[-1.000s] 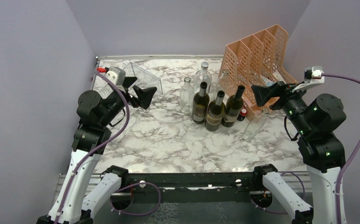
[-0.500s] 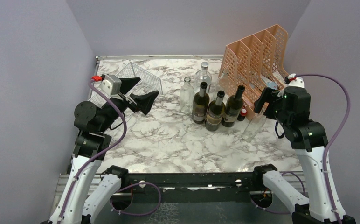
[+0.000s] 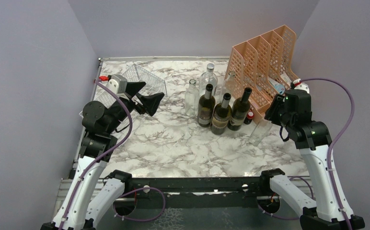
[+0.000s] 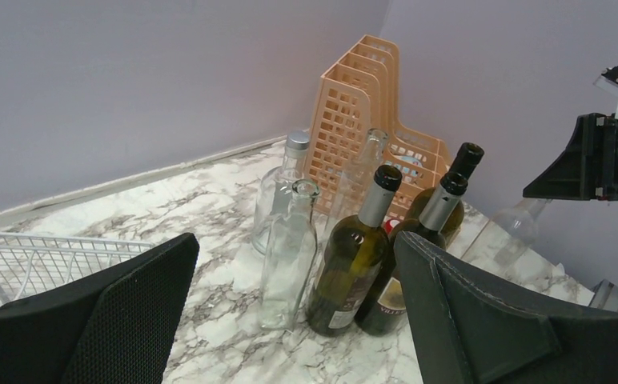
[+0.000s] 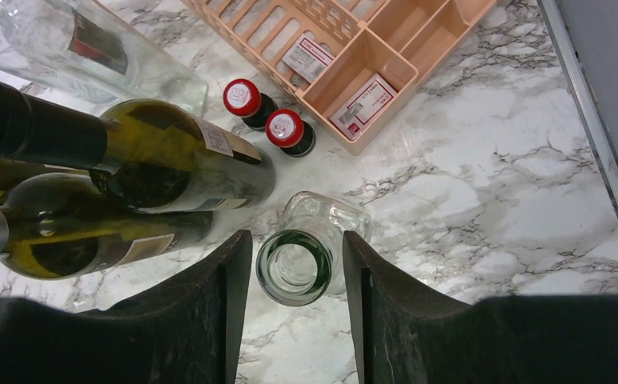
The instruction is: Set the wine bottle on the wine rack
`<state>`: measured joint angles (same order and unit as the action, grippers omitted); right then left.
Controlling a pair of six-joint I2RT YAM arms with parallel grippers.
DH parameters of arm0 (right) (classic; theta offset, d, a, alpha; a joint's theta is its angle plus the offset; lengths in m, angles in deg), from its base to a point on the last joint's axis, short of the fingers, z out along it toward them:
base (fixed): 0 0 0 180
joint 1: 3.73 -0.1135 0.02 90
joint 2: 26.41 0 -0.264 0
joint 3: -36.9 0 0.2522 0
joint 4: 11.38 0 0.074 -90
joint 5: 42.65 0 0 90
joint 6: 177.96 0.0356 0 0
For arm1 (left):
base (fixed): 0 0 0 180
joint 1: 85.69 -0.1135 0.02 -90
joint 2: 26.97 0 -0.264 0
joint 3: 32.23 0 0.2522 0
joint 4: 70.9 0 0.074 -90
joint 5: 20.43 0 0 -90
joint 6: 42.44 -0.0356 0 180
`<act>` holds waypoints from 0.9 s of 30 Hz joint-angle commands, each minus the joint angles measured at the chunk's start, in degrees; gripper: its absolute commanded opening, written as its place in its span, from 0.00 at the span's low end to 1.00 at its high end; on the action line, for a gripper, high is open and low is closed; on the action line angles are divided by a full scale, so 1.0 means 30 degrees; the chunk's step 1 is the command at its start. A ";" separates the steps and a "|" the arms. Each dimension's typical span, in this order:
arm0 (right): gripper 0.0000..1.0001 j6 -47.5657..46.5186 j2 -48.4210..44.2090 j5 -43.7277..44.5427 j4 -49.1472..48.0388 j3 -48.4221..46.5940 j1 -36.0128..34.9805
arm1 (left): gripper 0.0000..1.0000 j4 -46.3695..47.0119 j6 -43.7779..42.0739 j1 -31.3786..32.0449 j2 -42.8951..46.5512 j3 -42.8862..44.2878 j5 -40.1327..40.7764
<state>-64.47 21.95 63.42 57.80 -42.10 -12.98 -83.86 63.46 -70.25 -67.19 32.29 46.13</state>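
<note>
Right gripper (image 5: 298,238) fingers flank clear bottle (image 5: 294,272) mouth, grip unclear; dark wine bottles (image 5: 170,164) at 10 o'clock. Left gripper (image 4: 294,248) wide open.

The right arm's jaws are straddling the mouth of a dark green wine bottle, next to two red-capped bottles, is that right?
Not quite: the jaws of the right gripper straddle the mouth of a clear glass bottle, not a dark green one. The right wrist view shows it, with the two red-capped bottles next to it.

Bright, even light from above; soft short shadows on the white marbled tabletop (image 3: 173,139); small glints on the clear glass bottle (image 5: 326,224).
</note>
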 commanded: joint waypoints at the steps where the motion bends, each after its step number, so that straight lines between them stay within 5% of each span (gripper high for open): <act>1: 0.48 0.0684 0.0019 0.0754 -0.0119 0.0429 0.0098 | 0.99 0.0880 0.0295 -0.0109 0.0276 -0.0489 0.0747; 7: 0.43 0.1423 -0.0240 0.0644 -0.1395 0.2000 0.0098 | 0.99 0.1109 0.0283 -0.0109 0.0197 -0.0747 0.1274; 17: 0.13 0.0329 -0.0342 0.1603 -0.1699 0.1206 0.0098 | 0.99 0.1194 -0.0107 -0.0114 -0.0191 -0.0885 0.1056; 27: 0.01 -0.3475 -0.0151 -0.4873 -0.1594 -0.0950 0.0098 | 0.99 0.1392 0.0277 -0.0113 -0.0481 -0.1162 0.0876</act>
<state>-69.89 21.73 60.12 55.35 -40.67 -12.72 -81.61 63.81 -70.25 -68.53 29.27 49.60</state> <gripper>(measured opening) 0.366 0.992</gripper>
